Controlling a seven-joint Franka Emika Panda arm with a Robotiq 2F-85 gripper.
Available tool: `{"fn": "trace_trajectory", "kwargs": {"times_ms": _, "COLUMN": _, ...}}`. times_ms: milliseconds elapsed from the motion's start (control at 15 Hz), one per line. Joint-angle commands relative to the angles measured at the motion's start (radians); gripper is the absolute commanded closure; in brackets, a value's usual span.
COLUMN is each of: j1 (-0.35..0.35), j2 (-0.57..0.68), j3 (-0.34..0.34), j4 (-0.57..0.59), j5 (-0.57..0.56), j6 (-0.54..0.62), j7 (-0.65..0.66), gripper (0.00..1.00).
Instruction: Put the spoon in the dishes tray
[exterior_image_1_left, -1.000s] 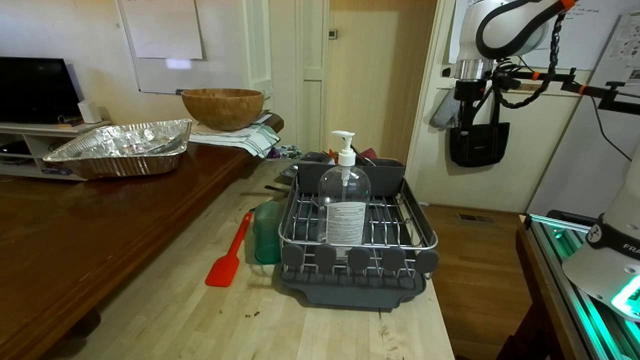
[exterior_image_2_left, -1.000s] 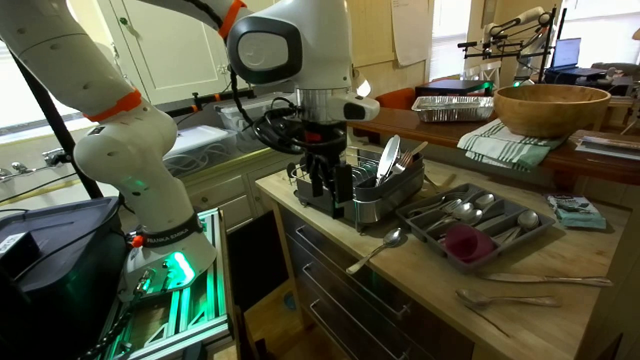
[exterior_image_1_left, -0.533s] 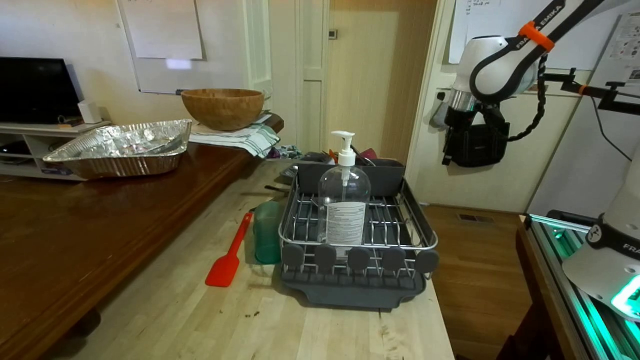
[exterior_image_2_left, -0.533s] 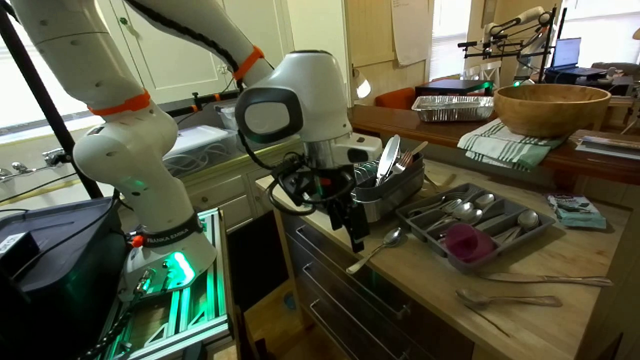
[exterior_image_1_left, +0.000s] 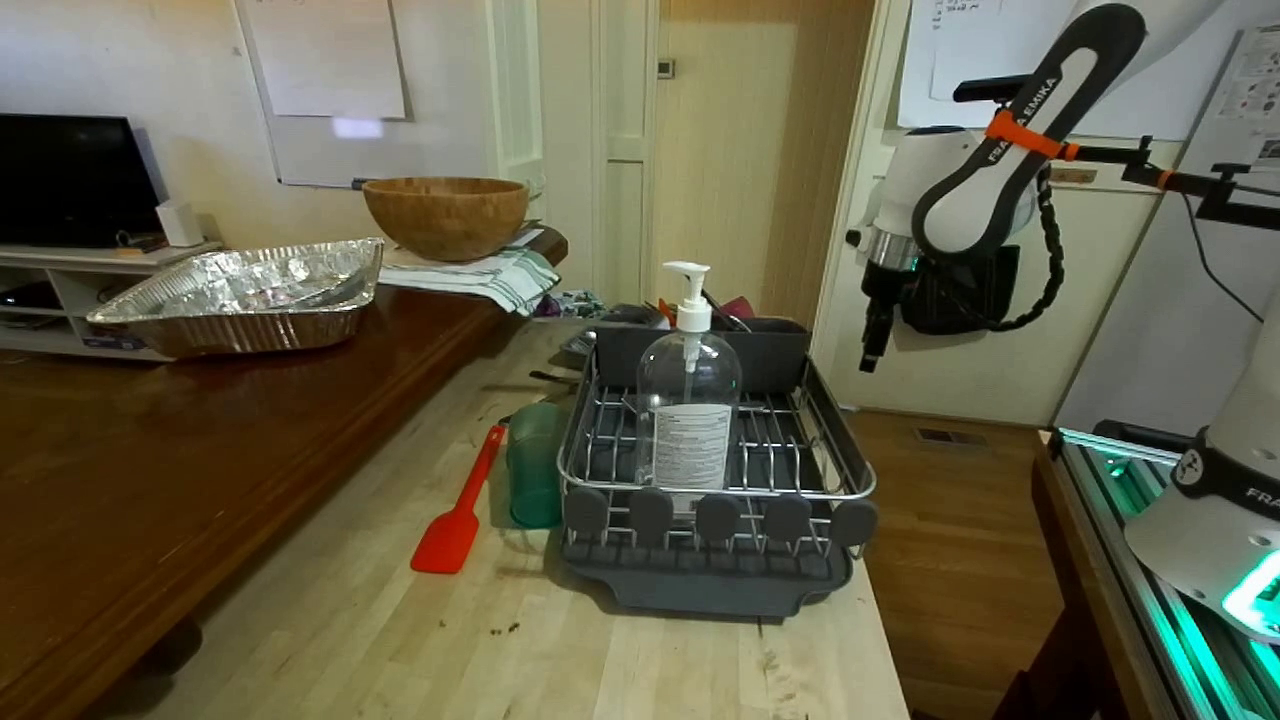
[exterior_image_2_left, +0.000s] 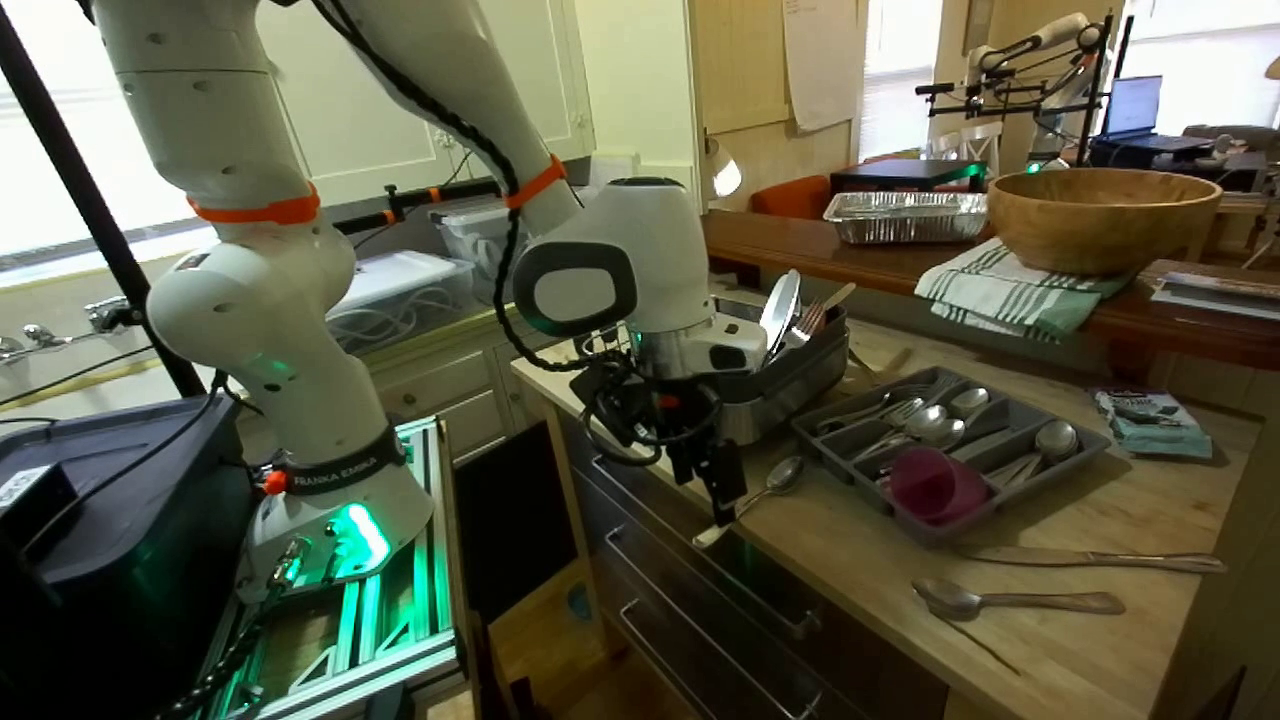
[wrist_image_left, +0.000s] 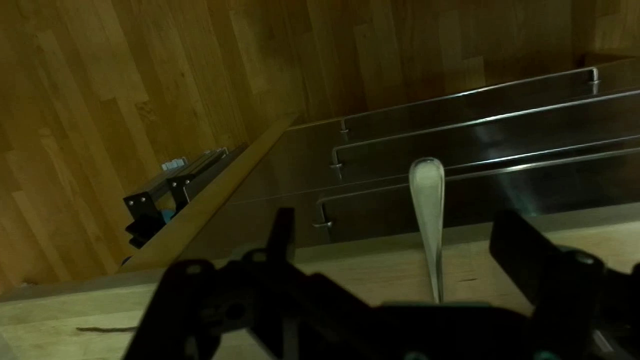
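A silver spoon (exterior_image_2_left: 785, 474) lies on the wooden counter, its handle sticking out past the front edge. Its handle also shows in the wrist view (wrist_image_left: 429, 200); the bowl is hidden there by the gripper body. My gripper (wrist_image_left: 395, 220) is open and empty, with the spoon handle showing between the spread fingers. In the exterior views the gripper (exterior_image_2_left: 727, 512) (exterior_image_1_left: 870, 362) points down over the spoon's handle; contact cannot be told. The dishes tray, a dark wire rack (exterior_image_1_left: 715, 595), stands on the counter behind the gripper; the arm partly hides it in an exterior view (exterior_image_2_left: 775, 400).
A grey cutlery tray (exterior_image_2_left: 1030, 495) with several utensils and a pink cup (exterior_image_2_left: 935, 487) stands beside the spoon. A knife (exterior_image_2_left: 1150, 562) and another spoon (exterior_image_2_left: 1050, 602) lie on the counter. A pump bottle (exterior_image_1_left: 690, 440) is in the rack; a green cup (exterior_image_1_left: 533, 470) lies beside it.
The arm has swung down and away from beside the rack. The gripper has come lower, to the spoon's handle. The spoon and rack have not moved.
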Motion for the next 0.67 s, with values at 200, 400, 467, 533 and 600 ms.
{"fn": "trace_trajectory", "kwargs": {"times_ms": 200, "j1": -0.017, "j2": 0.06, "j3": 0.017, "j4": 0.026, "j5": -0.082, "j6": 0.076, "j7": -0.042, "gripper": 0.0}}
{"fn": "trace_trajectory", "kwargs": {"times_ms": 400, "j1": -0.025, "j2": 0.095, "j3": 0.059, "j4": 0.04, "j5": -0.022, "j6": 0.123, "j7": -0.143, "gripper": 0.0}}
{"fn": "trace_trajectory", "kwargs": {"times_ms": 467, "j1": -0.03, "j2": 0.106, "j3": 0.076, "j4": 0.044, "j5": -0.006, "j6": 0.128, "j7": -0.161, "gripper": 0.0}}
{"fn": "trace_trajectory", "kwargs": {"times_ms": 533, "j1": -0.036, "j2": 0.118, "j3": 0.094, "j4": 0.048, "j5": 0.009, "j6": 0.129, "j7": -0.169, "gripper": 0.0}}
{"fn": "trace_trajectory", "kwargs": {"times_ms": 600, "j1": -0.037, "j2": 0.134, "j3": 0.105, "j4": 0.051, "j5": 0.012, "j6": 0.139, "j7": -0.168, "gripper": 0.0}}
